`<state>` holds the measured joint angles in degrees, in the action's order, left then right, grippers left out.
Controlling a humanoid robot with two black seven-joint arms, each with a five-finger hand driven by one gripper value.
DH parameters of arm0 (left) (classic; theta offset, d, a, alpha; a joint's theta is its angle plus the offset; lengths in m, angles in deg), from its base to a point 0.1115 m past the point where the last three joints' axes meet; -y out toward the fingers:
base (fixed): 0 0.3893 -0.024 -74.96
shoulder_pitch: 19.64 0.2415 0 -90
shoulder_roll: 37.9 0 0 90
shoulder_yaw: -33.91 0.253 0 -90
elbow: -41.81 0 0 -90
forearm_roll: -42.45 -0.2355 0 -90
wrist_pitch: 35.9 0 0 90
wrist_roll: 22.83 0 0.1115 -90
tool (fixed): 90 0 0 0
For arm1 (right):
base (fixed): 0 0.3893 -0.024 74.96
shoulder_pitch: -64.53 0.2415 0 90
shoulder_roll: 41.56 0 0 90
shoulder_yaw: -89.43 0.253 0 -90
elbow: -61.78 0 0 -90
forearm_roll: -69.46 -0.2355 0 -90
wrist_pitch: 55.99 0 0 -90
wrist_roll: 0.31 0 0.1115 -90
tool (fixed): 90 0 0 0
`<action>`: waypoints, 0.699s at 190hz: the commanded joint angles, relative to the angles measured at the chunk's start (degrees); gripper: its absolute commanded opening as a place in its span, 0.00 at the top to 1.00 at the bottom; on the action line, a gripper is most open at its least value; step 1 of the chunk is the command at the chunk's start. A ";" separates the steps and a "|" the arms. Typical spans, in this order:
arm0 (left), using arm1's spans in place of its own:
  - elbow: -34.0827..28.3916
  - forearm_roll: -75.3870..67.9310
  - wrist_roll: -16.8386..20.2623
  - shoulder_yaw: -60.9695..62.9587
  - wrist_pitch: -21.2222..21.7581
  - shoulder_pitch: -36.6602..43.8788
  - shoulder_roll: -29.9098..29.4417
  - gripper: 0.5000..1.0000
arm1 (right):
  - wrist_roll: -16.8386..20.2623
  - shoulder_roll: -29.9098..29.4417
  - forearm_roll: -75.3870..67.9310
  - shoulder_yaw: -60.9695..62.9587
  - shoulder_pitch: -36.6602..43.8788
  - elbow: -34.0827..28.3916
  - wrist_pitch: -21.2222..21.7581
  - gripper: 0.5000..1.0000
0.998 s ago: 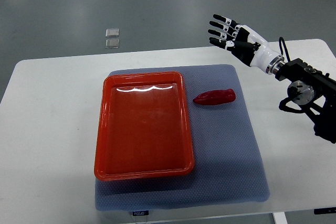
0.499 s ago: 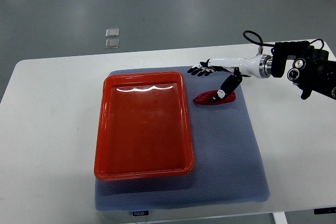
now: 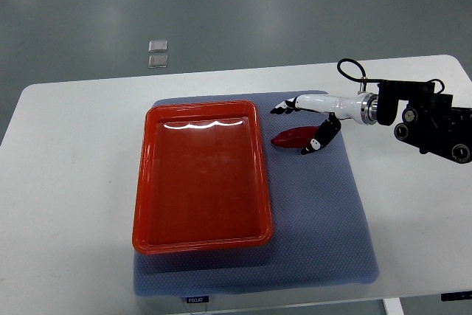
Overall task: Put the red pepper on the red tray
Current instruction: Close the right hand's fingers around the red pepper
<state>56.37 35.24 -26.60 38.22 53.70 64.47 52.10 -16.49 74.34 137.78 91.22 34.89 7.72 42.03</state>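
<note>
Red tray [image 3: 200, 237] lying bare, well left of the fingers. Red pepper [image 3: 291, 138] not yet delivered, on the blue mat [image 3: 324, 219] between fingertips and thumb. Right hand [image 3: 306, 119] straddling it, fingers uncurled, not yet gripping; grasp, lift and placing remaining.

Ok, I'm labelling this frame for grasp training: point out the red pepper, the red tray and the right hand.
red pepper [image 3: 290, 138], top view, on its exposed left half.
red tray [image 3: 202, 242], top view, on its near rim.
right hand [image 3: 302, 125], top view, between fingers and thumb.
</note>
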 commanded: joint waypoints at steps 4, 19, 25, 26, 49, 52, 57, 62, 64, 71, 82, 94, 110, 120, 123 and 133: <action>-0.06 0.00 0.07 0.00 0.05 0.00 0.00 0.00 | 0.09 -0.77 1.91 -1.17 -0.25 1.58 -0.99 0.19; -0.06 0.00 0.07 0.00 0.05 0.00 0.00 0.00 | 0.18 -0.86 2.17 -1.88 -0.34 2.38 -1.51 0.20; -0.06 0.00 -0.02 0.00 -0.04 0.00 0.00 0.00 | 0.27 -0.86 2.17 -2.05 -0.42 2.47 -1.78 0.21; -0.06 0.00 -0.02 0.00 -0.04 0.00 0.00 0.00 | 0.27 -0.86 2.17 -2.14 -0.51 2.47 -1.86 0.21; 0.03 0.00 -0.02 0.00 0.05 0.00 0.00 0.00 | 0.44 -0.94 2.43 -2.32 -0.60 2.99 -2.13 0.24; 0.03 0.00 -0.02 0.00 0.05 0.00 0.00 0.00 | 0.53 -1.03 2.43 -2.32 -0.60 3.17 -2.13 0.26; 0.03 0.00 -0.02 0.00 -0.04 0.00 0.00 0.00 | 0.53 -1.03 2.52 -2.32 -0.60 3.43 -2.13 0.27; 0.03 0.00 -0.02 0.00 0.05 0.00 0.00 0.00 | 0.53 -1.03 2.79 -2.32 -0.69 3.61 -2.13 0.28; 0.03 0.00 -0.02 0.00 0.05 0.00 0.00 0.00 | 0.53 -1.03 2.96 -2.32 -0.69 3.70 -2.13 0.29; -0.06 0.00 -0.02 0.00 -0.04 0.00 0.00 0.00 | 0.53 -1.38 3.49 -2.40 -0.95 4.05 -2.13 0.32; -0.06 0.00 -0.02 0.00 0.05 0.00 0.00 0.00 | 0.53 -2.09 4.02 -2.76 -1.04 4.57 -2.57 0.34; 0.03 0.00 0.07 0.00 0.05 0.00 0.00 0.00 | 0.53 -2.26 4.10 -2.93 -1.13 4.66 -3.10 0.35; -0.06 0.00 -0.02 0.00 -0.04 0.00 0.00 0.00 | 0.53 -2.35 4.28 -2.85 -1.57 5.01 -3.10 0.36; -0.06 0.00 -0.02 0.00 0.05 0.00 0.00 0.00 | 0.53 -2.35 4.28 -2.84 -1.74 5.19 -3.18 0.37; 0.03 0.00 -0.02 0.00 0.05 0.00 0.00 0.00 | 0.53 -2.35 4.28 -2.84 -1.74 5.28 -3.18 0.39; 0.03 0.00 0.07 0.00 0.05 0.00 0.00 0.00 | 0.53 -2.44 4.28 -2.93 -1.74 5.28 -3.36 0.40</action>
<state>56.38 35.24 -26.60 38.22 53.73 64.47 52.10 -15.95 72.01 142.00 88.33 33.31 12.78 38.89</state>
